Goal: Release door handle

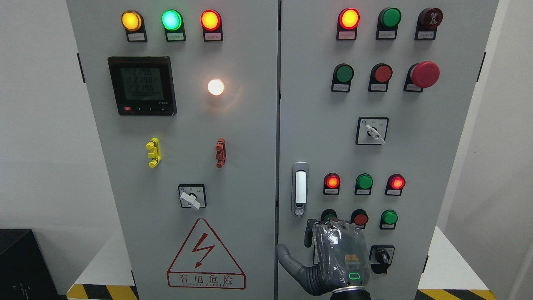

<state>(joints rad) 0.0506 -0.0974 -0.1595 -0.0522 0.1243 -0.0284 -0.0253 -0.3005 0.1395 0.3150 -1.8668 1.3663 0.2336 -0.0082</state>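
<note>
The silver door handle [300, 187] stands upright in its recessed plate on the left edge of the right cabinet door [416, 158]. My right hand [333, 252], wrapped in clear plastic, comes up from the bottom edge and sits just below the handle, apart from it. Its back faces me, the thumb [287, 258] is spread out to the left over the door seam, and the fingers are loosely bent toward the panel with nothing in them. The left arm is out of view.
Lit indicator lamps and push buttons [364, 182] crowd the right door around the hand, with a black rotary switch [381, 255] right beside it. The left door [187, 125] carries a meter [142, 85] and a warning triangle [205, 254]. A black box [21, 262] sits lower left.
</note>
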